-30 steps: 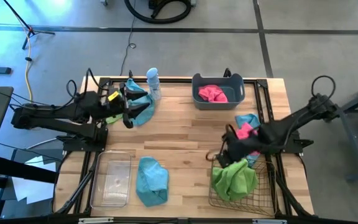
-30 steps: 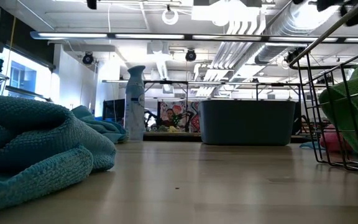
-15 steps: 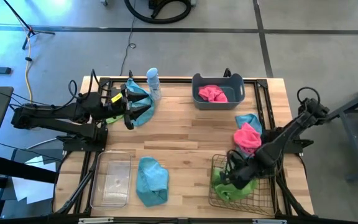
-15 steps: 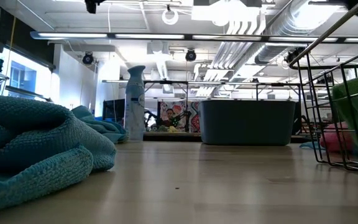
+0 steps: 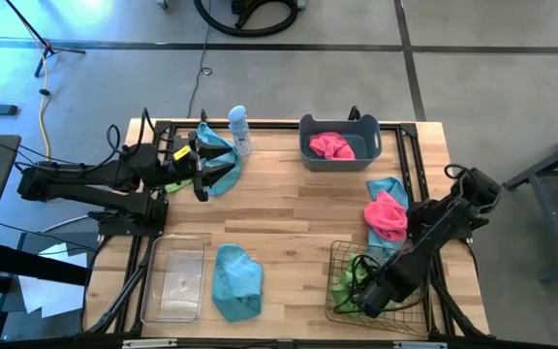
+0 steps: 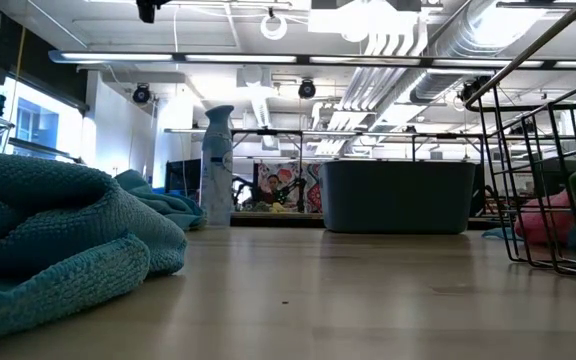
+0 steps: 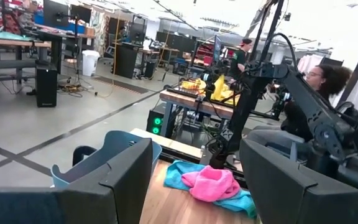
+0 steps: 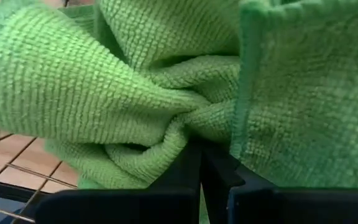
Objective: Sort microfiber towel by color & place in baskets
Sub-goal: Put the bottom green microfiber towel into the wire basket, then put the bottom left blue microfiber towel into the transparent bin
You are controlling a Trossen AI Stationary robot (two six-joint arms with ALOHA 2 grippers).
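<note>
Looking down from above, we find the right gripper (image 5: 361,291) low inside the dark wire-mesh basket (image 5: 335,254) at the table's near right corner, its fingers pinched tight on a lime green towel (image 5: 345,281); the right wrist view shows that green cloth (image 8: 135,93) bunched into the closed fingertips, with basket wire and wood beneath. Just beyond the basket, toward the right edge, a bright pink towel (image 5: 387,215) lies on top of a teal-blue towel (image 5: 384,187), both on the table (image 5: 289,208). We note another pink towel (image 5: 329,145) inside the dark grey-blue tub (image 5: 368,131) at the far middle. The clear plastic bin (image 5: 174,281) sits at the near left corner, and a teal-blue towel (image 5: 236,281) lies on the wood just beside it. Our left gripper (image 5: 201,170) hovers over the far left of the table with its fingers spread and nothing between them; under and around it lies one more teal-blue towel (image 5: 223,174), a bit of green cloth (image 5: 176,184) showing beside it. A small clear bottle with a blue top (image 5: 238,131) stands upright just beyond that cloth. From the left wrist view, a person (image 7: 319,78) is seen in the room past the table.
</note>
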